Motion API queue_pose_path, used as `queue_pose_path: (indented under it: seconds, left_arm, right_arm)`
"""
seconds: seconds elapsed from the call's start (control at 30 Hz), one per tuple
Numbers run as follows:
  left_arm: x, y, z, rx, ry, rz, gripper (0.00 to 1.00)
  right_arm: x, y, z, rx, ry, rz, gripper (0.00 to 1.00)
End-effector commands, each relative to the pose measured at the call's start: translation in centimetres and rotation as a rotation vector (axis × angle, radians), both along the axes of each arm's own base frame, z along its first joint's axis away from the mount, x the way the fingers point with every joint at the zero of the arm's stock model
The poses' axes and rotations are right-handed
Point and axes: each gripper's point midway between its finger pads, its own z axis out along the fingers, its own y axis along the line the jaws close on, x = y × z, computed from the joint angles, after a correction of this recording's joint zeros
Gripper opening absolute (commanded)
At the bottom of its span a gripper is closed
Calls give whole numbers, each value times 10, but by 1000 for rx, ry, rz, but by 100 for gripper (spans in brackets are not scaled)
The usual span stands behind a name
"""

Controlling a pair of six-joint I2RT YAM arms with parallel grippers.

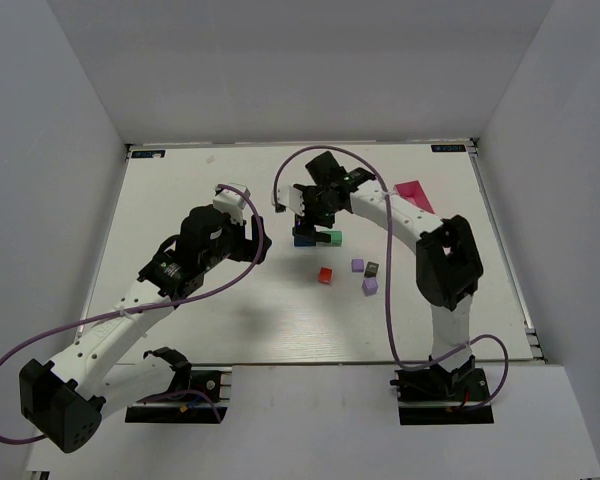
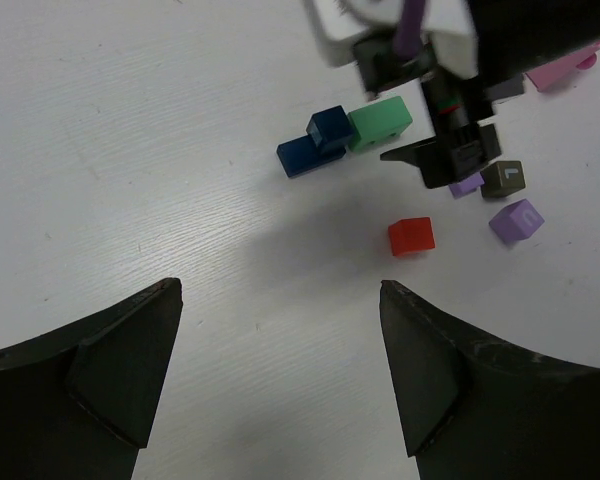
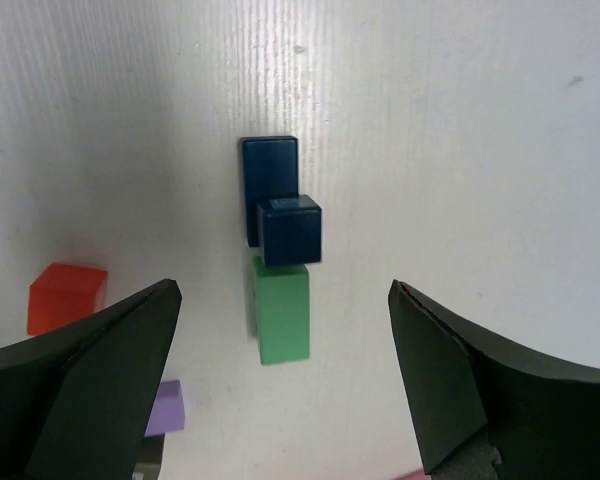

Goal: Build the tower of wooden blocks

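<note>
A dark blue cube (image 3: 290,230) sits on a flat dark blue block (image 3: 268,165), with a green block (image 3: 283,320) touching its right end. My right gripper (image 3: 282,290) is open and empty, hovering right above this group (image 1: 315,222). A red block (image 1: 325,275), a lilac block (image 1: 357,265), a dark block (image 1: 372,269) and a purple block (image 1: 370,286) lie loose to the right. My left gripper (image 2: 280,285) is open and empty over bare table, left of the blue blocks (image 2: 315,145), and shows in the top view (image 1: 256,240).
A pink tray (image 1: 413,193) lies at the back right, behind the right arm. The white table (image 1: 180,200) is walled by white panels at the back and both sides. The right arm's purple cable loops over the blocks' area.
</note>
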Motion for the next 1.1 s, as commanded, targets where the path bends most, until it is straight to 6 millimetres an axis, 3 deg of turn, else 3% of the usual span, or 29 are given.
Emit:
queue_pose_path:
  seconds: [0.0, 0.07, 0.1, 0.17, 0.2, 0.23, 0.4, 0.5, 0.53, 0.67, 0.73, 0.77, 0.87, 1.07]
  left_arm:
    - [2, 4, 6, -4, -29, 19, 91]
    - [2, 4, 6, -4, -29, 19, 91]
    - [2, 4, 6, -4, -29, 19, 91]
    - [3, 6, 6, 0, -31, 29, 91]
    - [3, 6, 6, 7, -35, 25, 92]
    - [3, 6, 6, 7, -35, 25, 93]
    - [2, 6, -1, 28, -26, 7, 97]
    - [2, 6, -1, 28, -26, 7, 97]
    - [3, 7, -1, 32, -29, 18, 97]
    - [2, 10, 5, 24, -48, 27, 97]
    - [2, 11, 8, 19, -56, 27, 97]
    - [1, 11, 11, 14, -64, 27, 97]
    - [0, 12, 14, 8, -73, 28, 97]
    - [-6, 9, 16, -9, -74, -2, 97]
  right_arm:
    - [-6, 1, 50, 92, -77, -6, 90]
    - [-11, -4, 46, 90, -75, -16, 90]
    - [-13, -8, 60, 109, -102, -29, 90]
    - [-16, -16, 52, 109, -95, -85, 90]
    - [-16, -19, 67, 136, -133, -99, 90]
    - [-15, -22, 69, 143, -137, -113, 90]
    - [-57, -41, 41, 147, 40, -130, 88]
    - [-80, -43, 44, 179, 71, -47, 68]
    - [-97, -44, 40, 199, 102, -4, 54]
    - [-129, -53, 18, 199, 154, 96, 33]
    - [-130, -52, 15, 212, 135, 124, 35]
    - [-136, -55, 4, 201, 151, 133, 45]
    - [-132, -56, -11, 179, 145, 122, 61]
    - [-116, -50, -25, 168, 124, 68, 70]
